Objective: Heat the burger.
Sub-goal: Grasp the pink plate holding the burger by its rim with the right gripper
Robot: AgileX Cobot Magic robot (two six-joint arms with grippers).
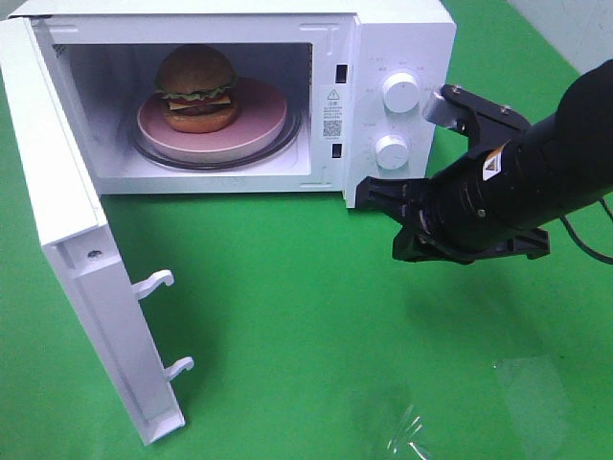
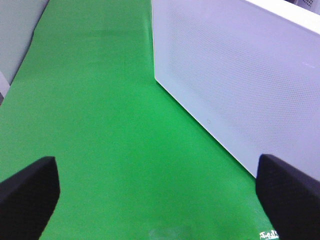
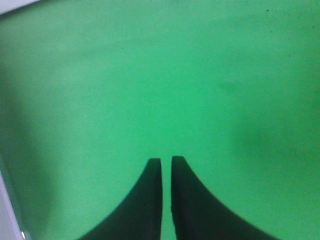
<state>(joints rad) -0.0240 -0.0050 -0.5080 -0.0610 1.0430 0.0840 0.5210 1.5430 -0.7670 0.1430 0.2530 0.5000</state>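
Note:
The burger (image 1: pixel 196 88), with a brown bun, lettuce and cheese, sits on a pink plate (image 1: pixel 263 120) inside the white microwave (image 1: pixel 402 38). The microwave door (image 1: pixel 67 249) stands wide open to the left. My right gripper (image 1: pixel 369 196) hovers low over the green mat, just in front of the microwave's control panel. In the right wrist view the right gripper (image 3: pixel 166 160) shows its fingers almost together, with only a thin slit and nothing between them. My left gripper (image 2: pixel 157 167) is open and empty beside the microwave's side wall (image 2: pixel 240 75); it is out of the high view.
Two white dials (image 1: pixel 399 91) (image 1: pixel 392 151) sit on the panel close to my right arm. Two latch hooks (image 1: pixel 158 283) stick out of the open door's edge. Green mat (image 1: pixel 306 316) covers the table.

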